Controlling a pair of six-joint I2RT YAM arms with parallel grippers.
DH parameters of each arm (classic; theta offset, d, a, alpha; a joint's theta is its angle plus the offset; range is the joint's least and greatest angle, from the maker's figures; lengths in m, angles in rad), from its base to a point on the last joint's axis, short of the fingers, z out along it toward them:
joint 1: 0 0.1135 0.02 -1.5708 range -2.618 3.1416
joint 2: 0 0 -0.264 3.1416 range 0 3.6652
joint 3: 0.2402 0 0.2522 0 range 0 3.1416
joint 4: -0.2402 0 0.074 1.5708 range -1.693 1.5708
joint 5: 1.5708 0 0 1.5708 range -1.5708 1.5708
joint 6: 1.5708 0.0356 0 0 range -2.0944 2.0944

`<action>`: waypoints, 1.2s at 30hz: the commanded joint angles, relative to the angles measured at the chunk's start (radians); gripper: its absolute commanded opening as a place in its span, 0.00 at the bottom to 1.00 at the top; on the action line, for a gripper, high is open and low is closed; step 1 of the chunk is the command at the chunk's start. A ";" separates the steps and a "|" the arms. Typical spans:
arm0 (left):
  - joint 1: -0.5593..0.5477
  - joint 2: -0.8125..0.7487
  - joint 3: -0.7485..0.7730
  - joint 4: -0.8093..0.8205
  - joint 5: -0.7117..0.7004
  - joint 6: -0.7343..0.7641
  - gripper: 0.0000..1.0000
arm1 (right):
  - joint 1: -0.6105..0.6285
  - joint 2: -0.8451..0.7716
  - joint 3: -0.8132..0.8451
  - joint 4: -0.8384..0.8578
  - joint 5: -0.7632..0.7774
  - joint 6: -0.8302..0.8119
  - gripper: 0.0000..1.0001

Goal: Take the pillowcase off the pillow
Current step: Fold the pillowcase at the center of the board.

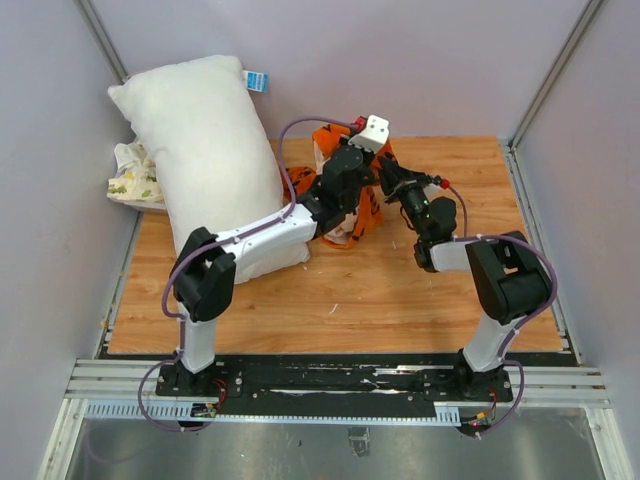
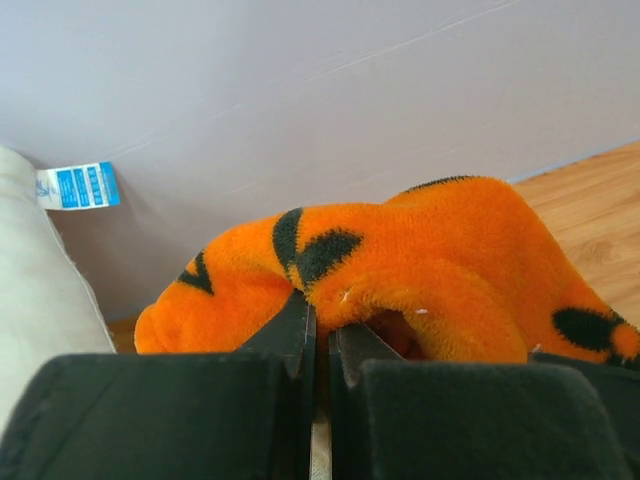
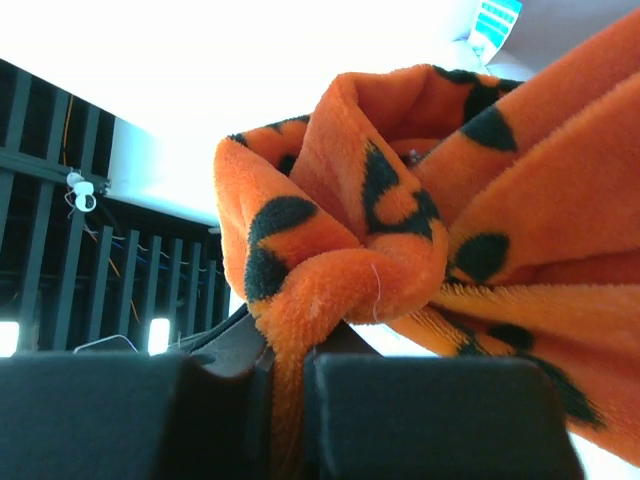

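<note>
Left gripper (image 2: 318, 335) and right gripper (image 3: 290, 365) are clamped on the pillowcase (image 2: 450, 250); it should be lifted evenly, clear of the pillow (image 1: 205, 150).

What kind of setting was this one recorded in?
Probably a lab robot cell: two arms bolted to an aluminium rail, a wooden tabletop, plain panel walls boxing it in.

Fuzzy orange fleece pillowcase (image 2: 440, 260), soft matt white cloth pillow (image 1: 205, 150), smooth wood-grain table (image 1: 400, 300)
</note>
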 commanded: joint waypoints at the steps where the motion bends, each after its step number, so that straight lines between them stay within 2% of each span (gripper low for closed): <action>1: -0.002 -0.079 -0.043 0.100 -0.033 0.022 0.00 | -0.058 -0.005 0.048 0.046 -0.112 0.124 0.01; 3: 0.007 -0.111 -0.069 0.077 -0.014 0.019 0.02 | -0.113 -0.055 0.063 -0.057 -0.213 0.028 0.01; 4: 0.016 -0.135 -0.071 0.027 0.034 0.001 0.19 | -0.151 -0.101 0.084 -0.133 -0.288 -0.037 0.01; 5: 0.030 -0.168 -0.072 -0.062 0.129 -0.024 0.40 | -0.195 -0.138 0.113 -0.215 -0.357 -0.119 0.01; 6: 0.052 -0.205 -0.076 -0.158 0.275 -0.052 0.62 | -0.246 -0.178 0.160 -0.305 -0.428 -0.207 0.01; 8: 0.109 -0.310 -0.114 -0.297 0.609 -0.103 0.84 | -0.339 -0.255 0.284 -0.599 -0.571 -0.454 0.01; 10: 0.177 -0.410 -0.176 -0.350 0.929 -0.151 0.92 | -0.402 -0.308 0.476 -1.057 -0.636 -0.910 0.01; 12: 0.227 -0.482 -0.222 -0.350 1.134 -0.197 0.93 | -0.415 -0.324 0.701 -1.548 -0.535 -1.295 0.01; 13: 0.241 -0.505 -0.240 -0.336 1.195 -0.210 0.93 | -0.412 -0.323 0.781 -1.682 -0.466 -1.415 0.01; 14: 0.245 -0.523 -0.262 -0.316 1.210 -0.218 0.93 | -0.412 -0.324 0.817 -1.735 -0.438 -1.480 0.02; 16: 0.247 -0.518 -0.273 -0.277 1.166 -0.233 0.94 | -0.418 -0.338 0.806 -1.681 -0.468 -1.505 0.02; 18: 0.249 -0.462 -0.242 -0.265 1.067 -0.260 0.94 | -0.420 -0.348 0.776 -1.562 -0.564 -1.485 0.03; 21: 0.249 -0.371 -0.189 -0.230 0.977 -0.302 0.93 | -0.420 -0.328 0.801 -1.473 -0.721 -1.472 0.02; 26: 0.282 -0.192 -0.071 -0.126 0.971 -0.388 0.93 | -0.417 -0.334 0.794 -1.227 -0.937 -1.356 0.01; 28: 0.309 -0.116 0.023 -0.128 1.040 -0.423 0.93 | -0.412 -0.331 0.789 -1.127 -0.999 -1.292 0.01; 31: 0.331 -0.028 0.152 -0.123 1.253 -0.434 0.96 | -0.403 -0.321 0.757 -0.916 -1.060 -1.130 0.01; 36: 0.338 0.189 0.434 -0.103 1.653 -0.549 0.97 | -0.390 -0.257 0.719 -0.415 -1.109 -0.763 0.01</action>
